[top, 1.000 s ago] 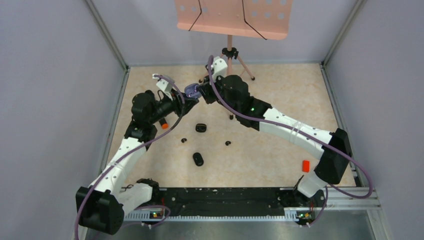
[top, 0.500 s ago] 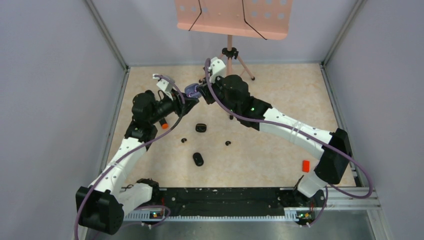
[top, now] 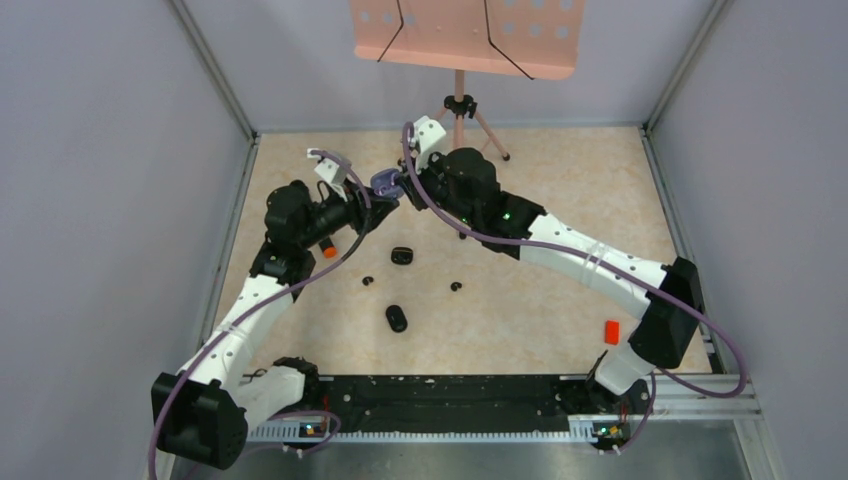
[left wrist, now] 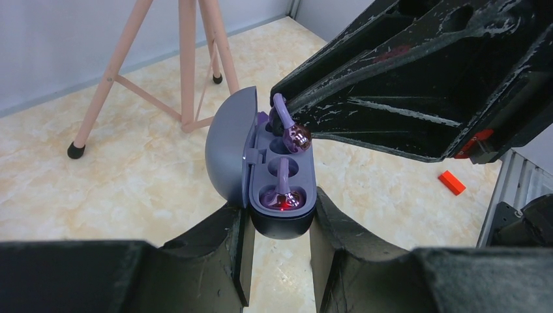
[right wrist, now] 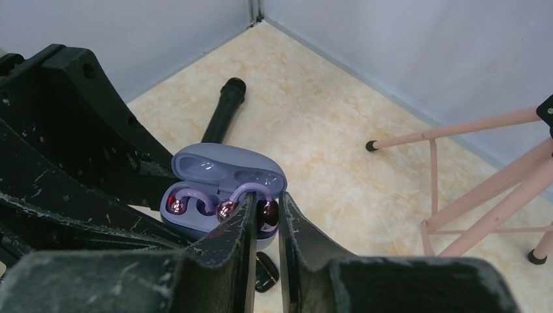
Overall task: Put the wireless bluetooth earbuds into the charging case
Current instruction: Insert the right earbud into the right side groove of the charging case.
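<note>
My left gripper (left wrist: 279,212) is shut on the base of a pale purple charging case (left wrist: 257,140), held above the table with its lid open. One purple earbud (left wrist: 282,195) sits in the near slot, where a red light glows. My right gripper (right wrist: 265,210) is opening slightly around the second purple earbud (right wrist: 266,214) at the case's other slot (left wrist: 291,134). The case (right wrist: 222,166) and the seated earbud (right wrist: 186,197) also show in the right wrist view. In the top view both grippers meet at the case (top: 383,183). Two tiny black earbuds (top: 368,281) (top: 457,288) lie on the table.
Two black cases (top: 402,255) (top: 397,318) lie below the grippers. A black microphone with an orange end (top: 325,248) lies under the left arm. A pink music stand's tripod (top: 462,120) stands behind. A small orange block (top: 612,331) lies by the right arm's base.
The right wrist has shifted slightly left, toward the case. The left arm and the case have stayed in place.
</note>
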Controlling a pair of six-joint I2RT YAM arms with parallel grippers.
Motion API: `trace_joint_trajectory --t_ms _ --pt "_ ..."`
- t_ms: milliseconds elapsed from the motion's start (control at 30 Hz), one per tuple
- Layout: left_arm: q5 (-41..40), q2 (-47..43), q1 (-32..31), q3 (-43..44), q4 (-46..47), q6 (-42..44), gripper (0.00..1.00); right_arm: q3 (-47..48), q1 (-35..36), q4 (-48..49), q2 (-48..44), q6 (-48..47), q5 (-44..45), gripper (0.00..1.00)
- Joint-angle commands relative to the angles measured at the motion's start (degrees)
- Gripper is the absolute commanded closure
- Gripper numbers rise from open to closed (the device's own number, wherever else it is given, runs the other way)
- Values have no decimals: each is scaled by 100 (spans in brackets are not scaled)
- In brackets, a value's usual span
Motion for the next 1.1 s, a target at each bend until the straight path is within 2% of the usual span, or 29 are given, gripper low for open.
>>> trace_joint_trajectory --t_ms 0,467,700,900,1000,1067 --pt "-135 -169 27 85 488 12 100 243 20 -595 -159 -164 -154 85" --pt "-66 -146 42 -18 717 -136 100 273 15 -1029 -401 -348 -214 85" --pt "212 -87 97 -58 1030 -399 100 -75 13 -757 -573 -190 -182 84" --pt "488 -39 97 -88 1214 -472 100 -280 8 -648 -635 -187 -542 84" --pt "505 -11 97 -92 1161 -387 100 -275 8 -614 -651 -155 -495 85" --pt "340 -13 97 -121 1042 -245 100 -306 10 -543 -709 -135 -497 90"
